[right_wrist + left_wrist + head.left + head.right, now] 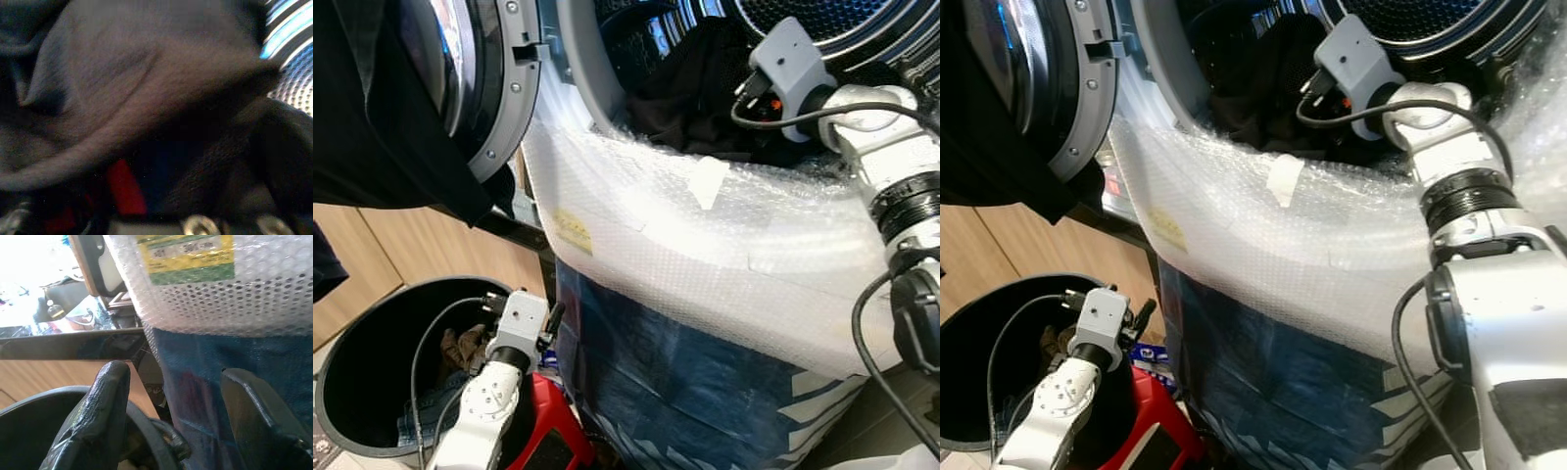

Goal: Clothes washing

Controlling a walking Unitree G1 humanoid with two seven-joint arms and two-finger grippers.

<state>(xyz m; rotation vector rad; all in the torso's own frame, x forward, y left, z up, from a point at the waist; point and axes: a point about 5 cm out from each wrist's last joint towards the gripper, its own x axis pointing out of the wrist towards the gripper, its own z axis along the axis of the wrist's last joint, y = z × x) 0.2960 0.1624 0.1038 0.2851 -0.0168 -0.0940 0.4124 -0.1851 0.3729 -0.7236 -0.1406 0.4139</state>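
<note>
The washing machine's drum (pixel 607 59) stands open, with a heap of dark clothes (pixel 695 88) lying in its mouth. My right arm (pixel 871 127) reaches over the rim into the drum. My right gripper (pixel 759 106) is pushed in among those clothes, and dark cloth (pixel 122 88) presses close against the right wrist view. Low on the left, my left gripper (pixel 171 372) hangs open and holds nothing, just over the rim of a black laundry basket (pixel 352 362). Some clothes (pixel 460 348) lie inside the basket.
The round washer door (pixel 499 88) is swung open at upper left, with a dark garment (pixel 372 127) draped over it. Bubble wrap (pixel 705 235) and a blue sheet (pixel 685 382) cover the machine's front. A red object (pixel 548 431) sits beside the basket. Wooden panels (pixel 372 255) are behind it.
</note>
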